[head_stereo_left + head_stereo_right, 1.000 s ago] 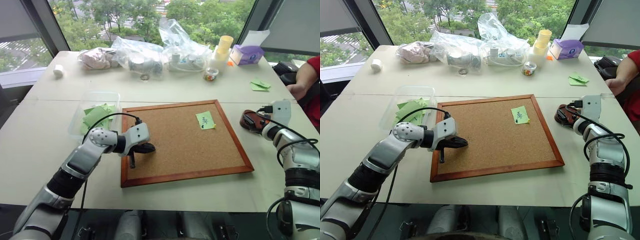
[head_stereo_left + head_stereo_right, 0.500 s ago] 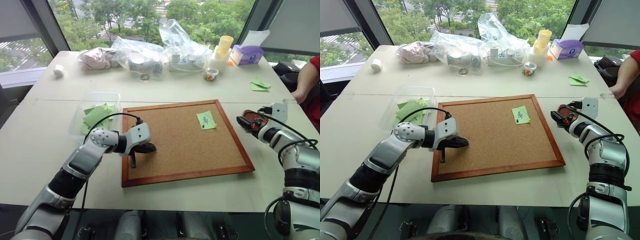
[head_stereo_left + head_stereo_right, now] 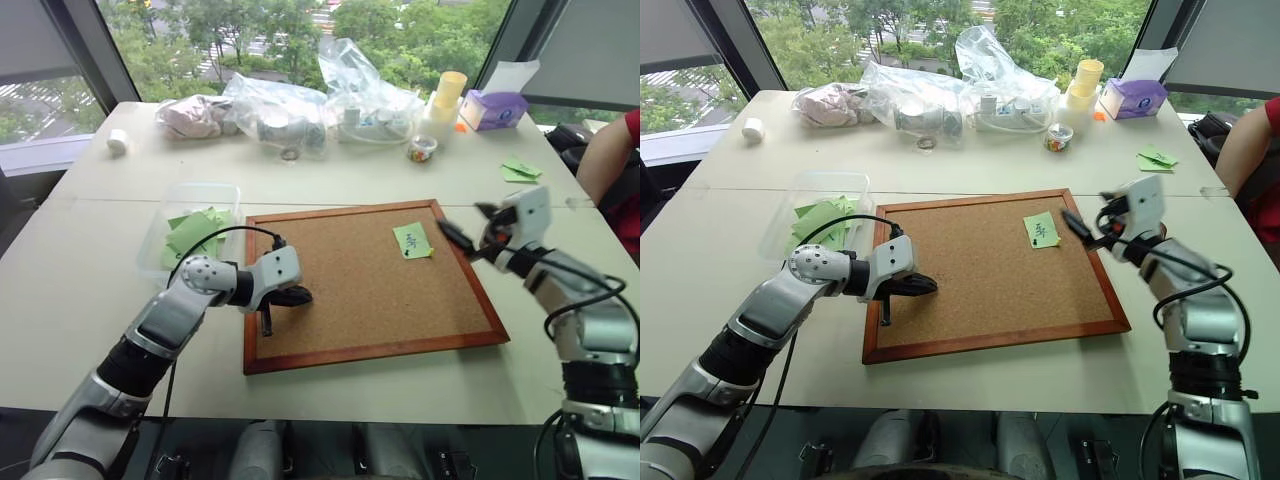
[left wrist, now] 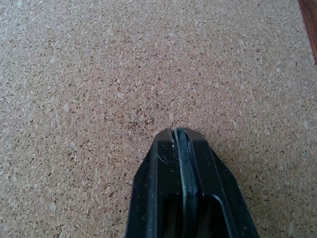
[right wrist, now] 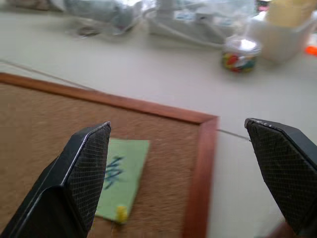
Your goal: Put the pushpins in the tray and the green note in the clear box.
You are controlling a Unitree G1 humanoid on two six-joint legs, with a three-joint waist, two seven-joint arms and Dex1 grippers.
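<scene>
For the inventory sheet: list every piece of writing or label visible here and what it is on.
Green note on the corkboard: a dark handwritten scribble, not readable as a word.
Purple tissue box: any print is too small to read.
Small jar of coloured bits: no legible label.
Clear bags: contents show no readable text.
Nothing else carries legible writing.

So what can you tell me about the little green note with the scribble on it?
The green note is a small, light-green paper square with a dark handwritten scribble on its face. It lies flat on the corkboard, near the far right corner. A yellow pushpin sits at its near edge, seemingly pinning it down. Nothing else touches it; the right gripper hovers open just beside it.
</scene>
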